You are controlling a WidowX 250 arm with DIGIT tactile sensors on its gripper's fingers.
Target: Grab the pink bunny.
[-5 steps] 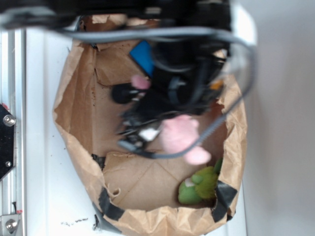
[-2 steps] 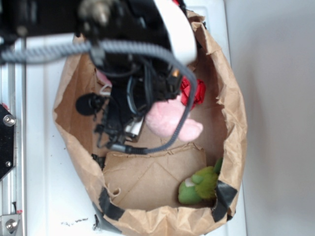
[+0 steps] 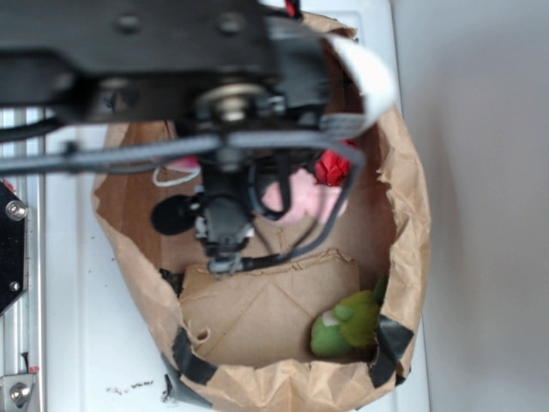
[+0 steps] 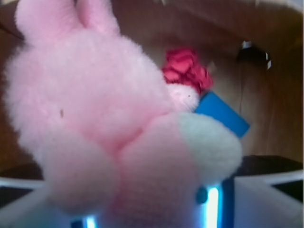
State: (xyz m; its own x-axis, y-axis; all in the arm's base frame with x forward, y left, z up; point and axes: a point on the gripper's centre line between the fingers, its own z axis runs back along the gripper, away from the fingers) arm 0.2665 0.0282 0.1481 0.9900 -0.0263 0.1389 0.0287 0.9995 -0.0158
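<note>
The pink bunny [image 4: 109,118] fills the wrist view, a white foot [image 4: 209,147] at the right and two ears at the top. It sits between the jaws, whose pale fingers [image 4: 263,199] show at the bottom corners. From outside, the bunny [image 3: 304,199] hangs to the right of my gripper [image 3: 257,206], over the inside of the brown paper bag [image 3: 410,223]. The gripper is shut on the bunny. The arm hides part of the bunny and the bag's back.
A green plush toy [image 3: 347,324] lies in the bag's front right corner. A red fabric flower [image 3: 333,167] is just behind the bunny and also shows in the wrist view [image 4: 186,69], next to a blue flat object [image 4: 222,115]. A metal rail [image 3: 17,257] runs along the left.
The arm has swung across the bag, and the bunny has moved with the gripper, from low in the middle up and back toward the red flower.
</note>
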